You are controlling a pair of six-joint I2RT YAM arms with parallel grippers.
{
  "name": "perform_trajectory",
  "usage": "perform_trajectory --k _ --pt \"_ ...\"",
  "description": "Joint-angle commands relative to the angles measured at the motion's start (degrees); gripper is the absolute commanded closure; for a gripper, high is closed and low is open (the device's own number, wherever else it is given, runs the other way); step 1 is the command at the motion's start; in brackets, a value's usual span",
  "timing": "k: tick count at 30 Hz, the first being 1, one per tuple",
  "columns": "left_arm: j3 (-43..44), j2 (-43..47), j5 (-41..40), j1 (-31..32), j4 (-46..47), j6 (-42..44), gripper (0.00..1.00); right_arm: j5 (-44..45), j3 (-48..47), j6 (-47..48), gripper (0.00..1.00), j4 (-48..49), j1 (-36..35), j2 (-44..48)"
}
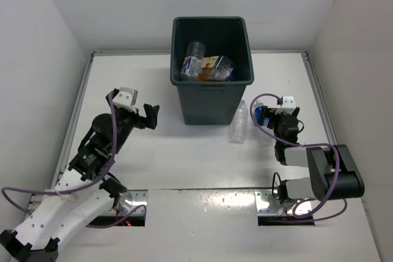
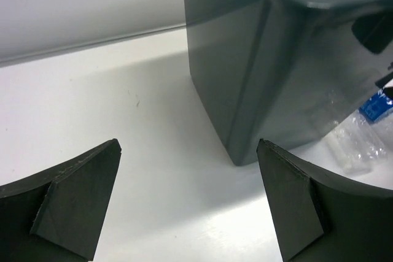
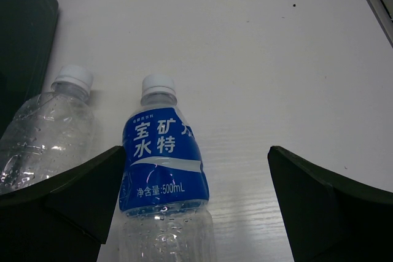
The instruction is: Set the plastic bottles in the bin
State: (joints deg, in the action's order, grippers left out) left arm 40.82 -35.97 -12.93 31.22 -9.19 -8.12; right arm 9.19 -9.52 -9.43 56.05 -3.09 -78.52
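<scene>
The bin (image 1: 209, 99) stands at the middle of the table (image 1: 135, 78), and several bottles (image 1: 206, 67) are already inside it. Two more lie on the table just right of the bin: a plain bottle (image 1: 239, 122) near its wall and a blue bottle (image 3: 163, 164) beside that one. The right gripper (image 3: 196, 151) is spread wide, with the blue bottle between its fingers. The left gripper (image 2: 188, 145) is also apart, holds nothing, and faces the bin's left side.

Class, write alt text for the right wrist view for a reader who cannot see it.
A blue-labelled bottle lies on the white table between the open fingers of the right gripper, white cap pointing away. A plain clear bottle lies to its left, beside the bin.
</scene>
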Motion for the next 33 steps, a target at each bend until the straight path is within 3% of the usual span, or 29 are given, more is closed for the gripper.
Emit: perform_trajectory --k 1,15,29,33 --pt "-3.36 1.77 -1.04 1.3 -1.0 -1.64 0.0 -0.05 -1.2 -0.06 0.0 2.31 0.19 0.12" --pt "-13.4 9.33 -2.0 9.73 0.4 -0.58 0.0 -0.05 -1.2 -0.06 0.0 2.31 0.19 0.12" --pt "-13.92 4.85 -4.3 10.35 -0.65 -0.58 0.0 -2.51 -1.2 -0.68 0.0 2.92 1.6 0.65" --pt "-13.92 4.85 -4.3 10.35 -0.65 -0.58 0.0 -0.68 -3.39 1.52 0.0 -1.45 -2.6 2.75"
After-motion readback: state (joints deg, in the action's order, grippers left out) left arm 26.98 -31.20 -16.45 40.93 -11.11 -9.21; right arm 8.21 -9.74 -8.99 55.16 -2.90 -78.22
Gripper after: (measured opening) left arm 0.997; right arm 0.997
